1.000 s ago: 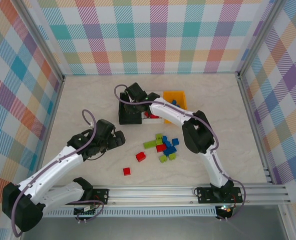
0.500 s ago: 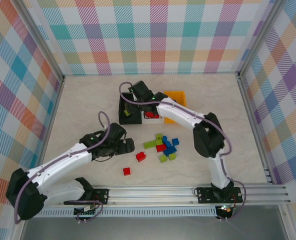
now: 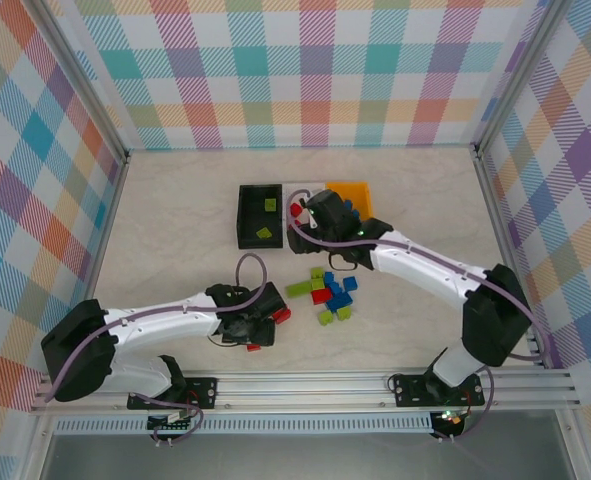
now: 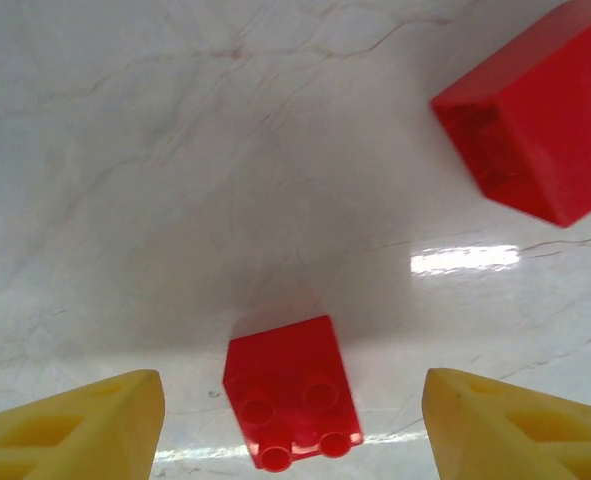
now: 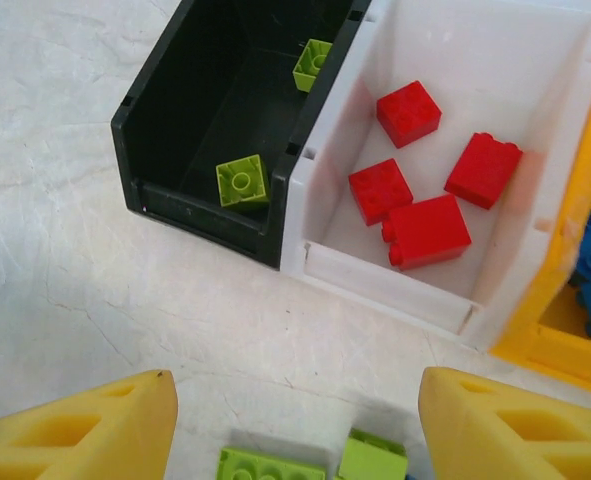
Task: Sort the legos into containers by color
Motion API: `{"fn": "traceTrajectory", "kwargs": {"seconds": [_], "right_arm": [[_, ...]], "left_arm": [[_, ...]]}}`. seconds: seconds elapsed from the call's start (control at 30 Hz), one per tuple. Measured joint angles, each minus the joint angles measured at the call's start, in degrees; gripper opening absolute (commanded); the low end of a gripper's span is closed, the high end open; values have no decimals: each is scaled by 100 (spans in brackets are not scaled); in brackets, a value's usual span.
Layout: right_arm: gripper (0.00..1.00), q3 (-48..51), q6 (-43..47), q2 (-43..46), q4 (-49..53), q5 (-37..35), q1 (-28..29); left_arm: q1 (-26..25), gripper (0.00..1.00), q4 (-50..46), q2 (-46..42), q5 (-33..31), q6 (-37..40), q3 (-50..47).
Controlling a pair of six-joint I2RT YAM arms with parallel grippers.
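Observation:
A small red lego (image 4: 290, 395) lies studs up on the table between the yellow fingers of my open left gripper (image 4: 293, 425), with a gap on each side. A larger red lego (image 4: 530, 130) lies just beyond it. In the top view the left gripper (image 3: 260, 335) is low over these two bricks, near the front. My right gripper (image 5: 295, 430) is open and holds nothing. It hovers over lime green legos (image 5: 270, 467) at the pile's far edge. Ahead of it stand the black container (image 5: 205, 215) with two green legos (image 5: 242, 183), the white container (image 5: 375, 285) with several red legos (image 5: 427, 232), and the orange container (image 5: 555, 340) with blue ones.
The mixed pile of red, blue and green legos (image 3: 330, 295) lies mid-table, right of the left gripper. The three containers stand side by side behind it, black (image 3: 245, 225) leftmost, orange (image 3: 350, 188) rightmost. The right arm (image 3: 425, 265) crosses above the white one.
The left arm swung right and toward the front, dropped over the small red lego, and its jaws narrowed. The right gripper drew back from the black container toward the pile and opened.

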State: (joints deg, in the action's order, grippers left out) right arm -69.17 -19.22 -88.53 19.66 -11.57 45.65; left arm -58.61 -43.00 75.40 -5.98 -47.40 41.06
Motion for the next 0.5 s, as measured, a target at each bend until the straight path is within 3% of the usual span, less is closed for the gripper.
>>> {"fn": "traceTrajectory", "kwargs": {"seconds": [0.13, 0.37, 0.5], "right_arm": [[65, 188, -26, 308, -81, -24, -44], [65, 439, -109, 654, -125, -114, -138], [65, 474, -116, 717, -125, -153, -184]], "left_arm": [[-15, 66, 15, 240, 24, -26, -186], [-55, 43, 157, 568, 149, -92, -160], [-90, 36, 155, 610, 153, -83, -109]]}}
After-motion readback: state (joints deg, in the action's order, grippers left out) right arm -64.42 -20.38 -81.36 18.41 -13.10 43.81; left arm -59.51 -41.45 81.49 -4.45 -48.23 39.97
